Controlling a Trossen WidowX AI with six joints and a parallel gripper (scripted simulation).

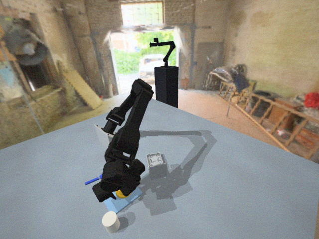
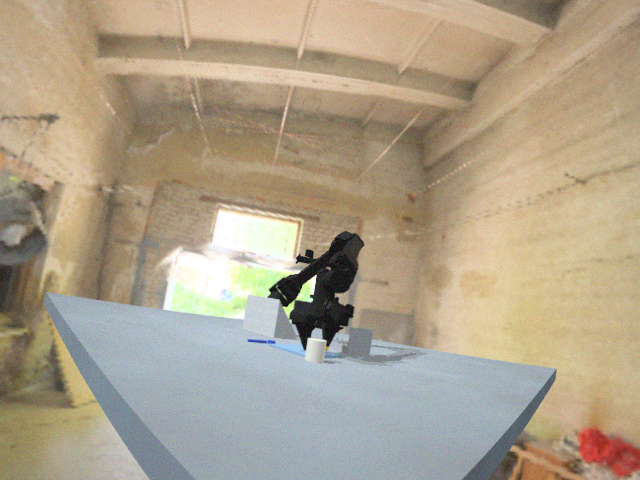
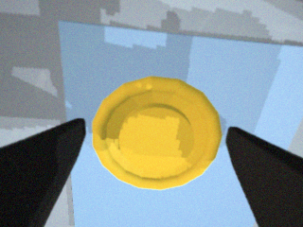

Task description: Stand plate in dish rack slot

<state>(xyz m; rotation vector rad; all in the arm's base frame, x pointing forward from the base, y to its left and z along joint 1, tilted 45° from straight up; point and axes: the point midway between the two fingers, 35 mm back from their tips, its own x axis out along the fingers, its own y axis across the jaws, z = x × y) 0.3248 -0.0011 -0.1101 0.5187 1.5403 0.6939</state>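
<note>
A yellow plate lies flat on a light blue mat. My gripper is open and low over the plate, with one dark finger on each side of its rim. I cannot tell whether the fingers touch it. The grey dish rack stands on the table just beyond the mat, apart from the plate. In the top and exterior views the arm hides most of the plate.
A white cup stands at the mat's near corner. A blue spoon lies left of the mat. A pale grey wedge block stands behind the arm. A black pedestal stands at the table's far edge.
</note>
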